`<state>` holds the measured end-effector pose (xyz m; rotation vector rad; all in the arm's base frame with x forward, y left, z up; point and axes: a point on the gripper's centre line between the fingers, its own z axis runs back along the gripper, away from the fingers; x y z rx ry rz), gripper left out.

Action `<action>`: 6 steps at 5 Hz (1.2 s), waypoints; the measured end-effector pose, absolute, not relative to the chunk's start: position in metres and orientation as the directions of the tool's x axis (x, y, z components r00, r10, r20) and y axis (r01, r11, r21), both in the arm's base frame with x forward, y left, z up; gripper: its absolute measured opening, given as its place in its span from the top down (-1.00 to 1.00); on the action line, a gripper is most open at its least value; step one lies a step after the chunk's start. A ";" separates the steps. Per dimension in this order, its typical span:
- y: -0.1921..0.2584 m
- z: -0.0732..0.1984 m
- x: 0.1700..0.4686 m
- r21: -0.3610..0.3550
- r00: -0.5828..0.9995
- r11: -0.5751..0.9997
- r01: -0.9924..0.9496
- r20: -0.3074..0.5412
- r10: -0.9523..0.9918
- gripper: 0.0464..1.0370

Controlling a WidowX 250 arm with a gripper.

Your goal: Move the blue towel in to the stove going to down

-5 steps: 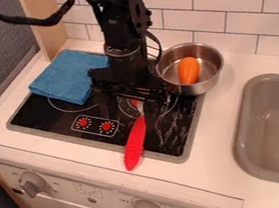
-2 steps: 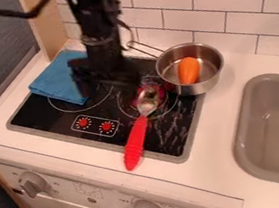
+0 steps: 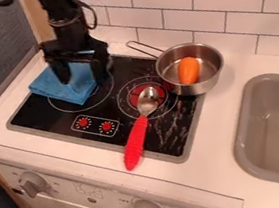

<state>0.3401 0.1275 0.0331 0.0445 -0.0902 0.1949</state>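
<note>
My gripper (image 3: 84, 79) hangs over the blue towel at the upper left of the camera view, its two fingers spread apart, one in front of the towel and the other by its right edge. The folded blue towel (image 3: 57, 88) lies across the back left part of the black stove top (image 3: 57, 120) and onto the white counter. Part of the towel is hidden behind the gripper.
A spoon with a red handle (image 3: 136, 143) lies on the stove's right half. A metal pot (image 3: 213, 74) holding an orange carrot-like item (image 3: 188, 70) stands at the stove's back right corner. The grey sink (image 3: 242, 133) is at the right, the tiled wall (image 3: 213, 22) behind.
My arm and gripper have moved left, from over the spoon's end to over the towel. The spoon's bowl and the pot's handle have come into sight. The towel has stayed in place.
</note>
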 end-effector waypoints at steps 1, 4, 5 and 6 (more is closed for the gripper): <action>0.143 0.021 0.358 0.035 0.982 0.985 -0.172 0.080 0.168 -0.93; 0.147 0.007 0.361 0.044 0.987 0.986 -0.160 0.036 0.159 -0.93; 0.141 0.005 0.344 0.040 0.984 0.984 -0.174 0.034 0.173 -0.93; 0.136 0.006 0.303 0.020 0.976 0.976 -0.217 0.023 0.217 -0.93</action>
